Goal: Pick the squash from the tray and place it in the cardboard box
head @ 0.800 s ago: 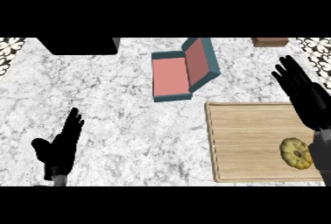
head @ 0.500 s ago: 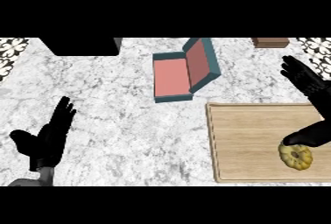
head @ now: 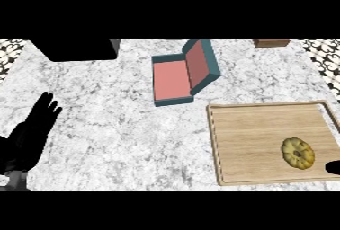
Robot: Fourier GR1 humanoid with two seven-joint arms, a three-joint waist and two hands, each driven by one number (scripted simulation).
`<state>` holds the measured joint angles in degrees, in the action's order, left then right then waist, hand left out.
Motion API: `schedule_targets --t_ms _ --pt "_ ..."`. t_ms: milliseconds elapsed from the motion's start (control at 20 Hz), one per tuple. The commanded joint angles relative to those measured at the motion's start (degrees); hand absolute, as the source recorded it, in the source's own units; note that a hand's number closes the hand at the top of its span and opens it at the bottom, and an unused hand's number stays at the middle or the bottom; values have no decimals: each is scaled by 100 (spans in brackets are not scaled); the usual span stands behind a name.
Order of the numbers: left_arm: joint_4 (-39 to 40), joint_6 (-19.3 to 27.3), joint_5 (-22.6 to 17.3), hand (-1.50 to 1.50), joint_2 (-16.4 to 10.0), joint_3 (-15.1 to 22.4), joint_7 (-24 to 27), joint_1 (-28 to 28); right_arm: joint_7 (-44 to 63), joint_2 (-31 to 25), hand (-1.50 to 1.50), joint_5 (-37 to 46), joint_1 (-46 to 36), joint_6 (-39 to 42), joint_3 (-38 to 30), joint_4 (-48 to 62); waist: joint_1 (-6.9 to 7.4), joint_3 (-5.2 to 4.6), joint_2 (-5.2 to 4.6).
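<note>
A yellow, ribbed squash (head: pixel 297 152) lies on the right part of the wooden tray (head: pixel 252 134), which sits on the counter's right side. The box (head: pixel 174 81) is teal with a pink inside and stands open behind the tray, its lid (head: pixel 201 63) tilted up to the right. My left hand (head: pixel 32 132) rests open at the left edge, fingers up, far from both. Of my right hand (head: pixel 333 167) only a small black part shows at the right edge, just right of and below the squash, not touching it.
A large black block (head: pixel 76 48) stands at the back left. A small brown block (head: pixel 271 42) sits at the back right. Patterned tiles (head: pixel 12 49) border the marble counter at both far corners.
My right hand, which stretched over the tray's right side, has drawn back to the lower right edge, uncovering the squash. My left hand has shifted toward the left edge.
</note>
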<state>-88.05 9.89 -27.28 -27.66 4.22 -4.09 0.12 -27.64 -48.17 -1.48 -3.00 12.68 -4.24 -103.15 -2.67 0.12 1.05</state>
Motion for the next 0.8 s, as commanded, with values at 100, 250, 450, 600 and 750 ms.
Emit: schedule_targets --t_ms 100,250,450,600,750 --pt "-198 -153 -100 0 -68 -62 -85 166 -215 -1005 -150 1453 1107 74 -246 -933 -39 -19 -20" --pt "-205 -75 -92 0 -75 -123 -104 306 493 -1573 -150 2385 1267 6 -340 -1451 -66 -36 6" --pt "-429 -169 -147 0 -166 -151 -220 256 1694 -1780 -150 3525 1600 117 0 -2117 70 -31 -33" --pt "-383 -64 -37 0 -90 -85 -279 -18 2567 -1978 -150 4038 1654 638 280 -2507 120 -33 -81" --pt "-535 23 2 0 9 23 -435 27 3638 -1669 -150 4609 1833 990 944 -3004 238 -23 -92"
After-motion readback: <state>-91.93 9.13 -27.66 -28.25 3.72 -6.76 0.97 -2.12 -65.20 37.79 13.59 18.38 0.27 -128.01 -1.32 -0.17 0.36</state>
